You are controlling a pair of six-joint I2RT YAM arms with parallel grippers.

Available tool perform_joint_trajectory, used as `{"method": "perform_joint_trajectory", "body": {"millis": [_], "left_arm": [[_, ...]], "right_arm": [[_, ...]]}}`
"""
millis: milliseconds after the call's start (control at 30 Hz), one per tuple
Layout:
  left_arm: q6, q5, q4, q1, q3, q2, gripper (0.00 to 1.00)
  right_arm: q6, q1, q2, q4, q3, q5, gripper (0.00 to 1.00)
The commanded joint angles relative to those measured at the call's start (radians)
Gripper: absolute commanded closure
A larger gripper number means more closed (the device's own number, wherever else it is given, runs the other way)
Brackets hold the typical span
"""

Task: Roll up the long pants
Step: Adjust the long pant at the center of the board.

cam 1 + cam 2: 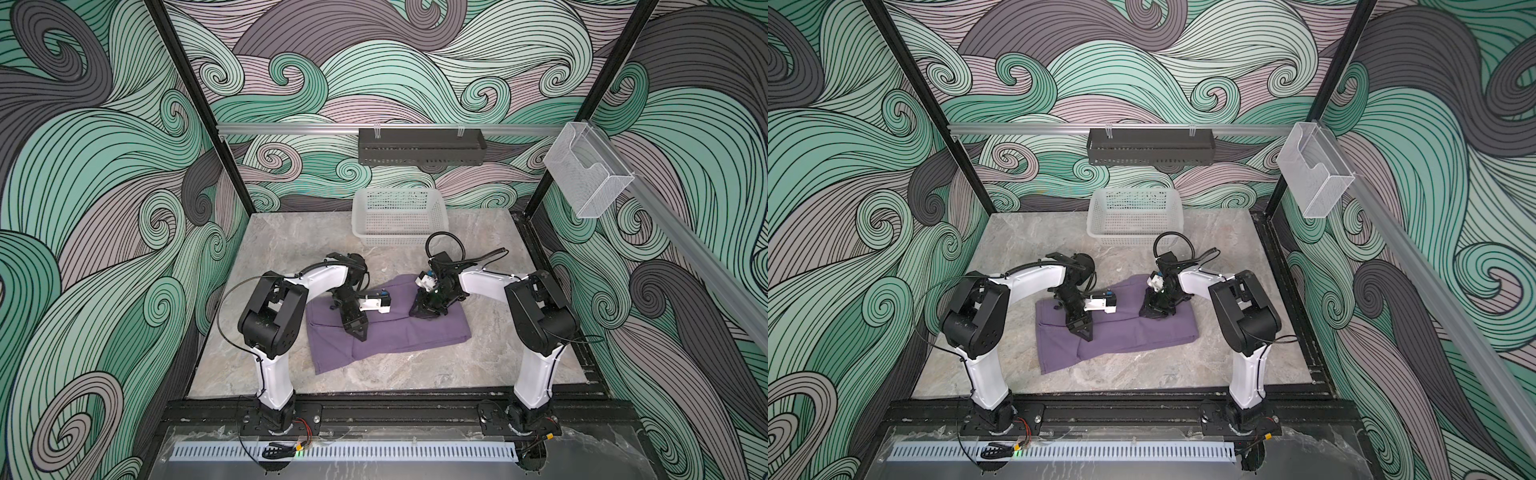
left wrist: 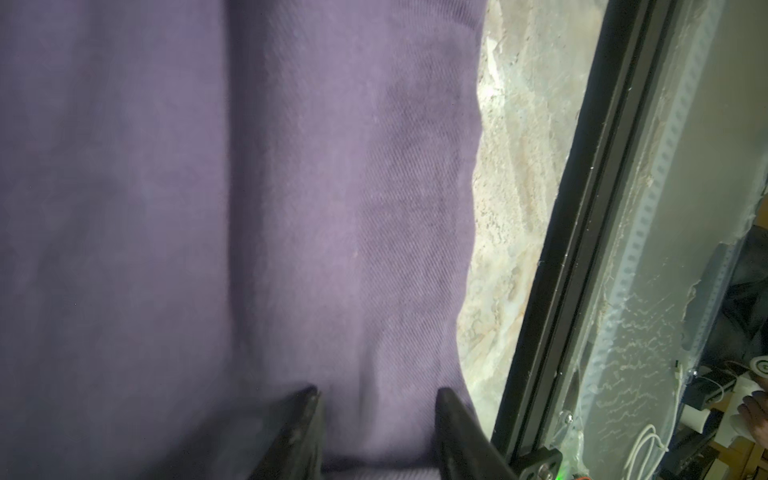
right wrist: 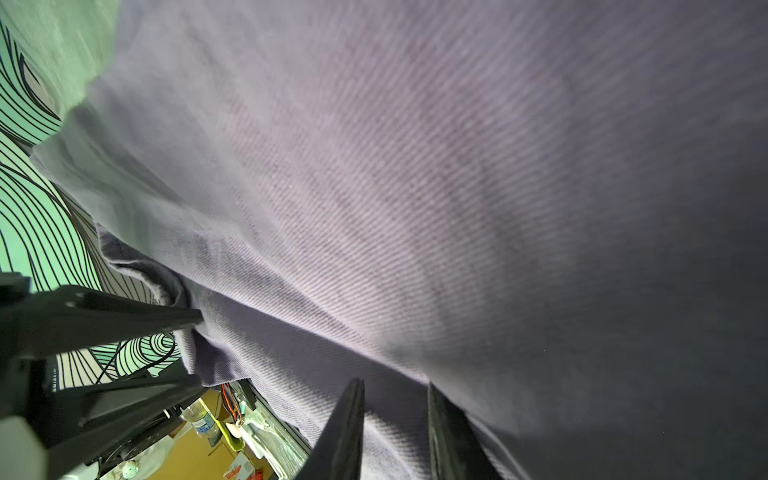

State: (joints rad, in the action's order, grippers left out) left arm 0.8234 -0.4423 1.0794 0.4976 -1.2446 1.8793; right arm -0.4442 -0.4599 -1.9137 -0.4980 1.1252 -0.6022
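1. Two arms are down on the cloth and no roll has formed yet (early in the task, by my read).
2. Left gripper (image 1: 360, 333) sits over the left half of the dusty-purple soft-fabric long pants (image 1: 399, 332), tips pointing toward the near table edge. In the left wrist view its jaws stand parted with cloth spanning the gap (image 2: 378, 399). Nipped fold or just pressing: cannot tell.
3. The pants lie folded flat mid-table on the grey marble-look tabletop (image 1: 291, 249). Their long axis runs left to right across the table, and the near-left corner trails toward the front edge.
4. White plastic lattice basket (image 1: 399, 195) stands at the far middle, apart from the pants.
5. Right gripper (image 1: 424, 313) is on the right half, about midway between the long edges. Its jaws show a narrower gap (image 3: 395, 399) with cloth across it (grip or press: cannot tell).
6. Key relation: each short end lies outboard of its own gripper, left end nearer the left arm and right end nearer the right. A roll along the long axis likely needs one gripper shifted out to a short end.
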Motion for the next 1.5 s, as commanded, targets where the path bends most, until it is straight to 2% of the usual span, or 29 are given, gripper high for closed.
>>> {"method": "perform_joint_trajectory", "body": {"millis": [0,100,267,467,633,833,900,1000,1167,1300,1400,1467], "left_arm": [[-0.054,0.081,0.006,0.024,0.024,0.017,0.58],[-0.063,0.167,0.023,0.019,0.081,-0.013,0.6],[-0.072,0.307,0.049,-0.011,0.201,-0.136,0.61],[-0.091,0.364,0.157,-0.054,0.27,-0.291,0.61],[-0.102,0.43,0.176,-0.085,0.328,-0.406,0.6],[-0.135,0.427,0.147,-0.157,0.319,-0.437,0.6],[-0.148,0.423,0.14,-0.17,0.302,-0.431,0.6],[-0.17,0.42,0.124,-0.178,0.278,-0.429,0.6],[-0.188,0.419,0.11,-0.182,0.267,-0.442,0.6],[-0.194,0.42,0.101,-0.182,0.26,-0.451,0.6],[-0.215,0.404,0.105,-0.182,0.245,-0.45,0.6],[-0.223,0.39,0.11,-0.183,0.241,-0.45,0.59]], "right_arm": [[0.022,0.022,-0.051,-0.041,-0.016,0.108,0.71],[0.027,0.045,-0.052,-0.043,-0.023,0.118,0.71],[0.042,0.109,-0.04,-0.047,-0.048,0.147,0.72],[0.077,0.18,-0.016,-0.064,-0.073,0.175,0.72],[0.111,0.196,0.018,-0.11,-0.088,0.199,0.71],[0.078,0.17,0.143,-0.119,-0.235,0.172,0.71],[0.045,0.118,0.21,-0.12,-0.312,0.159,0.7],[-0.034,-0.015,0.319,-0.131,-0.428,0.151,0.69],[-0.3,-0.382,0.521,-0.095,-0.546,0.128,0.66],[-0.42,-0.615,0.578,-0.083,-0.486,0.102,0.64],[-0.391,-0.697,0.56,-0.111,-0.377,0.07,0.73],[-0.323,-0.709,0.535,-0.166,-0.275,0.063,0.71]]}}
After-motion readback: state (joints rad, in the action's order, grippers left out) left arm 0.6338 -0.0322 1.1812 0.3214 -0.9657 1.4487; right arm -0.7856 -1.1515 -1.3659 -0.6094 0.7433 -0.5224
